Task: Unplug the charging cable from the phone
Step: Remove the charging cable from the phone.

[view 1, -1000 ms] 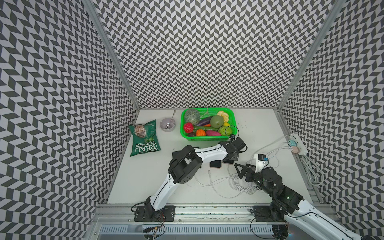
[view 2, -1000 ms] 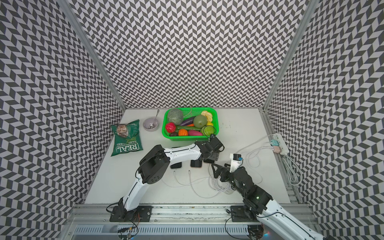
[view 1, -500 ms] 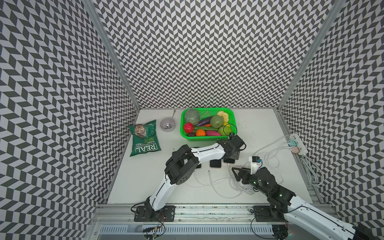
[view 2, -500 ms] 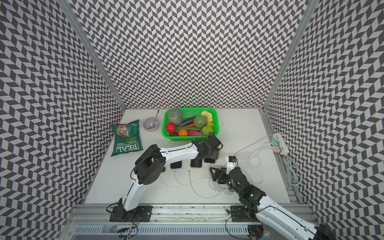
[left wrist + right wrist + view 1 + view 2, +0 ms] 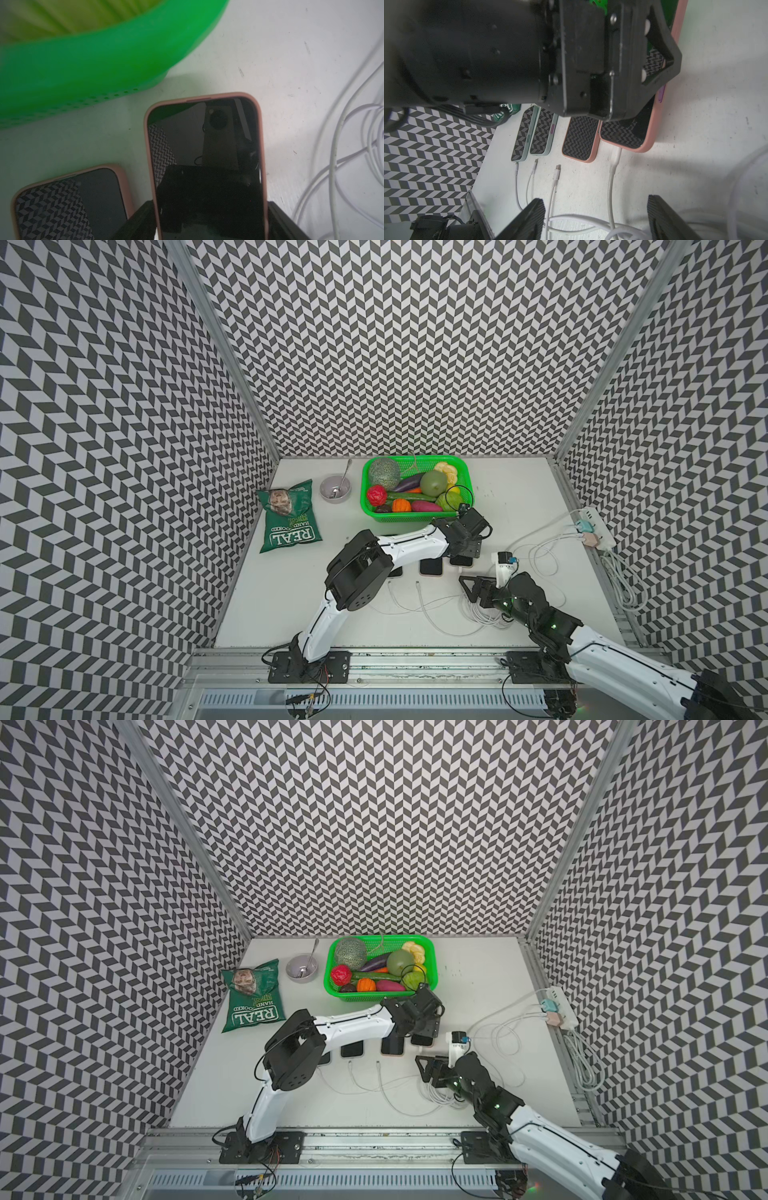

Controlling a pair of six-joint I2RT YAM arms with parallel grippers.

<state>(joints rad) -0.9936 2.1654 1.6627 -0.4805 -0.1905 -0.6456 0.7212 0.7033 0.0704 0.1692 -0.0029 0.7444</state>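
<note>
Because the right gripper (image 5: 595,199) shows at the bottom of the right wrist view with its jaws spread wide, we can say it holds nothing. The white charging cable (image 5: 612,176) runs up between its fingers (image 5: 527,220), clear of both. The cable's plug is seated in the lower edge of the pink-cased phone (image 5: 629,133), right of centre in that frame.

On top of this phone sits the left gripper (image 5: 466,548). At the bottom of the left wrist view we see its jaws closed against the phone's long sides.

Just left of that phone lies a second pink phone (image 5: 580,139), with a loose connector (image 5: 556,172) below it and apart from it. Further left we find two pale green phones (image 5: 538,135) side by side.

In both top views the green basket (image 5: 409,517) of vegetables stands just above the left gripper. The power strip (image 5: 598,526) lies at the right edge of the table (image 5: 291,593), and the chip bag (image 5: 289,518) at its left.
</note>
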